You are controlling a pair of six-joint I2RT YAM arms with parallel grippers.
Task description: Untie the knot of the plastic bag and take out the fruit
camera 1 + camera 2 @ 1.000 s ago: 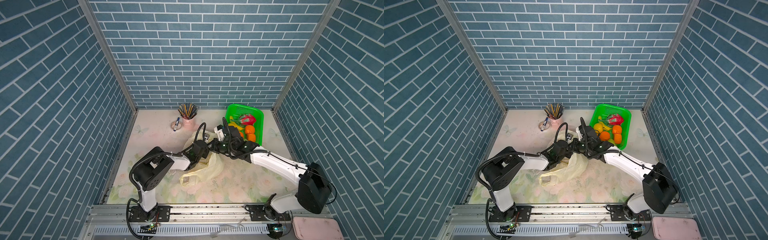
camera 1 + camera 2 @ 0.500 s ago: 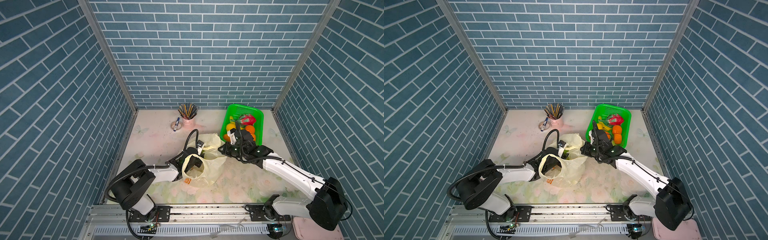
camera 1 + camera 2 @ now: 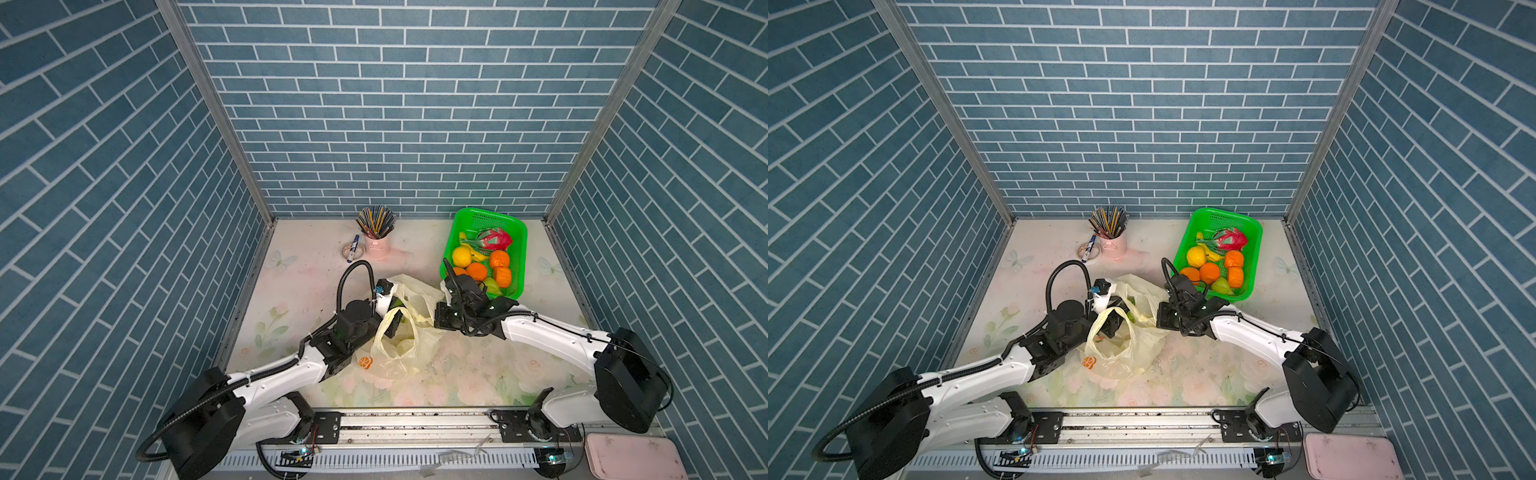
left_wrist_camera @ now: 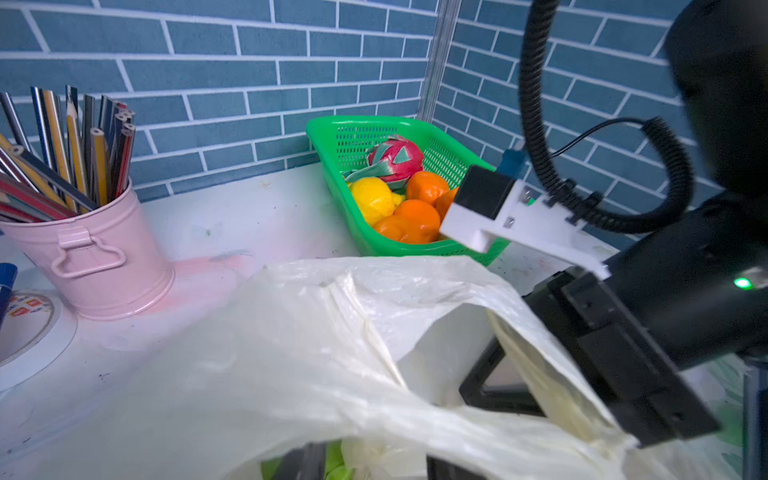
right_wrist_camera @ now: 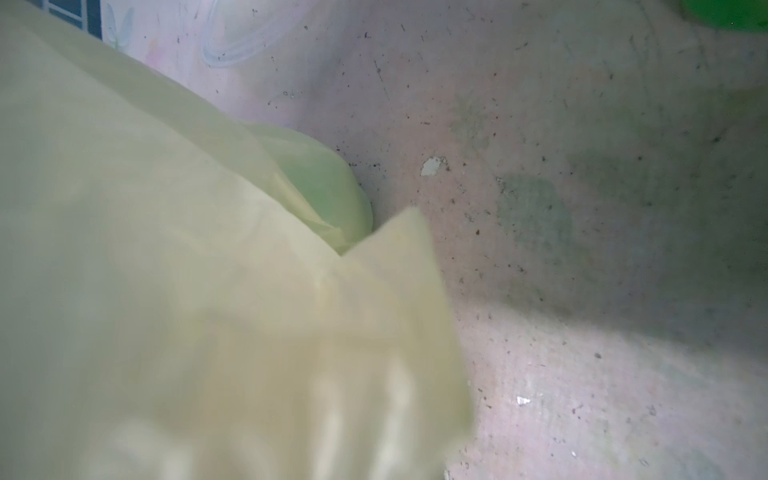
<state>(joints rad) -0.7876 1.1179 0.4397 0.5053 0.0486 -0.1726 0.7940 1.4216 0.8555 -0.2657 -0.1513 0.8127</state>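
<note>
Blue brick-patterned walls (image 3: 374, 104) enclose the space on three sides, joined by grey metal corner posts (image 3: 216, 108). Beneath the left gripper (image 3: 394, 322) and the right gripper (image 3: 441, 318) spreads a pale tabletop (image 3: 478, 374) printed with faint pink flowers and butterflies, speckled with dark marks. On the grippers' side away from the back wall runs a metal rail (image 3: 415, 419). The light is soft and even.
</note>
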